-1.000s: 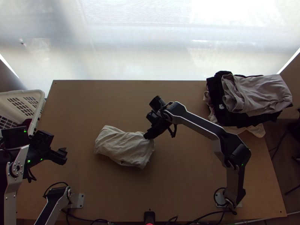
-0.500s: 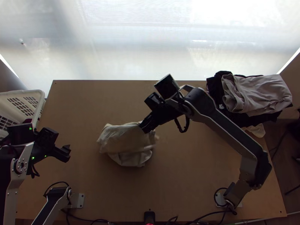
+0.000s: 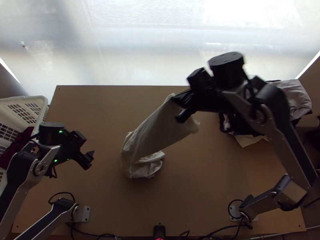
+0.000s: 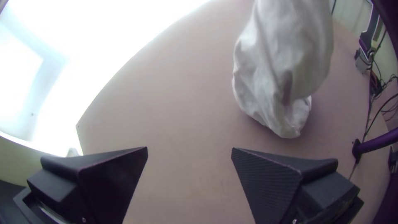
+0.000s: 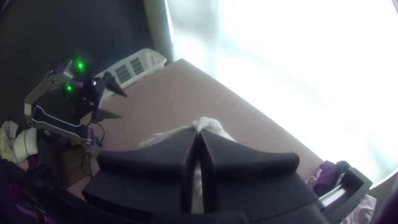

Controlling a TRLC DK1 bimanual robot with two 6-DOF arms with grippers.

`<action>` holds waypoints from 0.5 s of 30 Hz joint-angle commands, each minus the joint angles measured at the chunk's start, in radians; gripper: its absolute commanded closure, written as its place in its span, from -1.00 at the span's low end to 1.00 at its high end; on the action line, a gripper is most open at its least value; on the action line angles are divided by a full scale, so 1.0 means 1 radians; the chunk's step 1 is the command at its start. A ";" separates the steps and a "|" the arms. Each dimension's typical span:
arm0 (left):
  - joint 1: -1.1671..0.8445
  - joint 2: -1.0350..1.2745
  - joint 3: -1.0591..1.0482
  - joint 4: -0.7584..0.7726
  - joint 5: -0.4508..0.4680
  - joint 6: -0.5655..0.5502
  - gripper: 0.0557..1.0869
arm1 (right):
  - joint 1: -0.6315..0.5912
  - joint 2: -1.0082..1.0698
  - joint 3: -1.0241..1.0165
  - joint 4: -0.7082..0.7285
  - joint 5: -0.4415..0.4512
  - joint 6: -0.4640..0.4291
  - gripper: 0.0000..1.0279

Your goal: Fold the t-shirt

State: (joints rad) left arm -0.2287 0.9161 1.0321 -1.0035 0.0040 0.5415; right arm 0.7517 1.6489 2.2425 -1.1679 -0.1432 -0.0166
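Note:
The cream t-shirt (image 3: pixel 154 136) is bunched, its lower end lying on the middle of the table and its upper part lifted toward the right. My right gripper (image 3: pixel 181 107) holds that raised part; in the right wrist view the right gripper (image 5: pixel 199 135) is shut on the cloth between its fingertips. My left gripper (image 3: pixel 91 159) is over the table's left side, apart from the t-shirt. In the left wrist view the left gripper (image 4: pixel 189 151) stands open with nothing between its fingers, and the t-shirt (image 4: pixel 286 62) hangs down beyond them.
A white basket (image 3: pixel 34 105) with dark red cloth (image 3: pixel 17 146) stands at the table's left edge. A pile of clothes (image 3: pixel 294 94) lies at the back right, partly behind the right arm. Bare wood (image 3: pixel 100 108) surrounds the t-shirt.
My right gripper has moved up and to the right, drawing the t-shirt up off the table and stretching it out. The left gripper has moved a little to the right.

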 commanded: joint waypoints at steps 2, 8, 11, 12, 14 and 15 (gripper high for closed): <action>-0.255 0.171 0.008 0.134 -0.044 -0.048 -0.91 | -0.267 -0.101 0.023 -0.022 0.076 -0.017 0.95; -0.342 0.389 0.082 0.261 -0.042 -0.055 -0.91 | -0.463 -0.167 0.003 -0.084 0.076 -0.034 0.95; -0.393 0.484 0.135 0.309 -0.042 -0.057 -0.91 | -0.583 -0.207 -0.014 -0.096 0.076 -0.059 0.95; -0.408 0.520 0.160 0.325 -0.044 -0.057 -0.91 | -0.621 -0.216 -0.015 -0.105 0.076 -0.062 0.95; -0.431 0.596 0.221 0.342 -0.042 -0.060 -0.91 | -0.683 -0.230 -0.029 -0.131 0.076 -0.072 0.95; -0.443 0.641 0.256 0.355 -0.042 -0.064 -0.91 | -0.713 -0.241 -0.041 -0.147 0.074 -0.083 0.95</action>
State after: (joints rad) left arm -0.5709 1.3270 1.1477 -0.7357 -0.0376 0.4896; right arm 0.2565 1.4750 2.2364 -1.2541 -0.0696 -0.0628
